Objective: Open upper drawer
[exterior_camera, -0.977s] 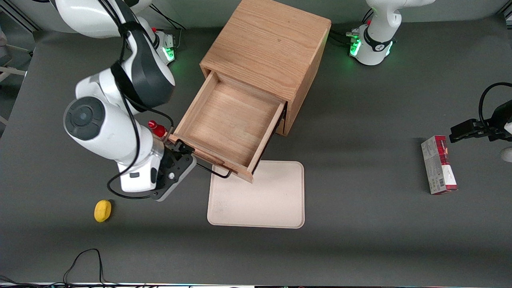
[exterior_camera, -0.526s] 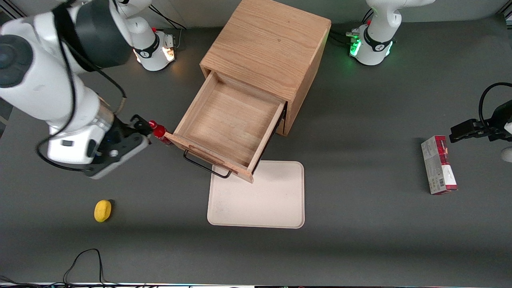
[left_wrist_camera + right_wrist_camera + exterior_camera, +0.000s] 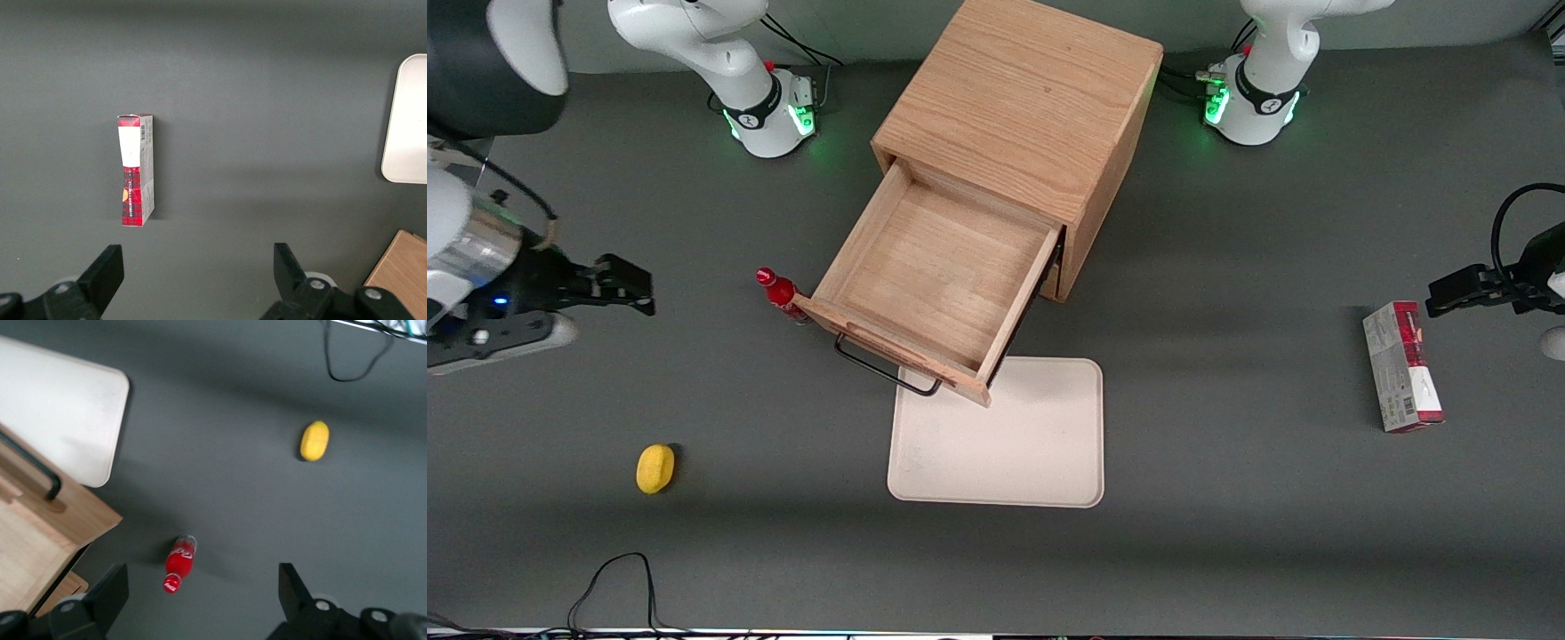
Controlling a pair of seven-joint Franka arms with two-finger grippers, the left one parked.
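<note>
The upper drawer stands pulled well out of the oak cabinet, its tray bare, so the opening looks done. The gripper, fingers spread and holding nothing, hangs above the bench, well apart from the drawer's wire handle; a red bottle stands between them. Judged next: only parking the arm.

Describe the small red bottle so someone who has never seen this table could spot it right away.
Find the oak cabinet mid-table, whose upper drawer is pulled out. The red bottle stands upright on the gray mat at the drawer front's corner toward the working arm's end. It is the only red-capped bottle; the yellow lemon-like object lies nearer the front camera, and the open end effector hangs apart from it.
</note>
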